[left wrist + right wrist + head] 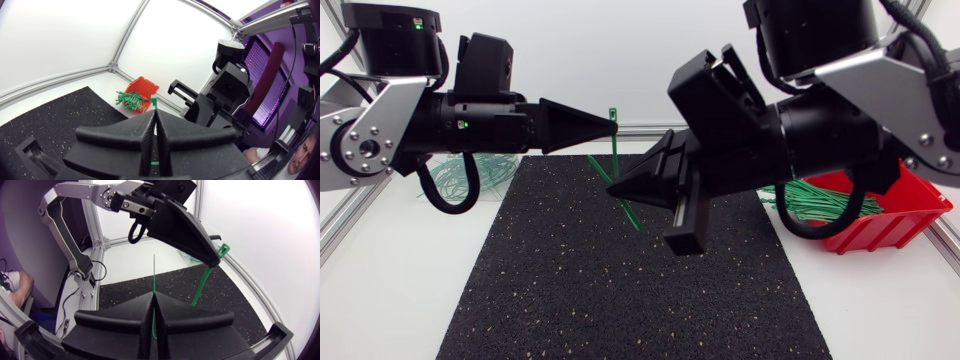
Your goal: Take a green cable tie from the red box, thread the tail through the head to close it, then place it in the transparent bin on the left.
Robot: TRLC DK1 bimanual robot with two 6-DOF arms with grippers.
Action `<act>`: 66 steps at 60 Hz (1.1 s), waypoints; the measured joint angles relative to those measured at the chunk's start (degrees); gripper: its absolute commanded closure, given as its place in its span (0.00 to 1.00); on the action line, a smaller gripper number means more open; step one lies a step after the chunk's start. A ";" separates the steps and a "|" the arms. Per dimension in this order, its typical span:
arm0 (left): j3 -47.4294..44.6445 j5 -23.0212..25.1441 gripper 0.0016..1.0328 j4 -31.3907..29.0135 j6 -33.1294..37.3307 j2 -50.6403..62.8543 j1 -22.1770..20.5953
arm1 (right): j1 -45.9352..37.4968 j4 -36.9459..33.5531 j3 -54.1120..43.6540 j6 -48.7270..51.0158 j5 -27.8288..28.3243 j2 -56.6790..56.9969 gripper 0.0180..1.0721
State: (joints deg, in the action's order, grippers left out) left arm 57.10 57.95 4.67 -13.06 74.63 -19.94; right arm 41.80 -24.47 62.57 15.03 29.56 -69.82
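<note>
Green cable tie (pixel 615 150) upright — head up

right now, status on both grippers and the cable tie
Left gripper shut on green cable tie by its head. Right gripper shut on its tail. Tail not yet through head; nothing in the way.

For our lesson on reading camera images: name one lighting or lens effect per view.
Head view: the white backdrop leaves the black left gripper and right gripper nearly featureless, yet the green cable tie stands out. Left wrist view: the frame rail bows, fisheye. Right wrist view: the tie's tail shows against the pale table top.
</note>
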 measured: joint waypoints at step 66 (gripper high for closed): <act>-3.93 0.68 0.97 11.56 -10.38 -0.61 -2.64 | -10.14 -30.34 20.06 -4.13 17.11 -5.51 0.95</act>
State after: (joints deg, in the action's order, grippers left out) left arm 53.17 58.63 16.23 -23.44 74.02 -22.59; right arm 31.66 -54.81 82.63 10.90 46.68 -75.33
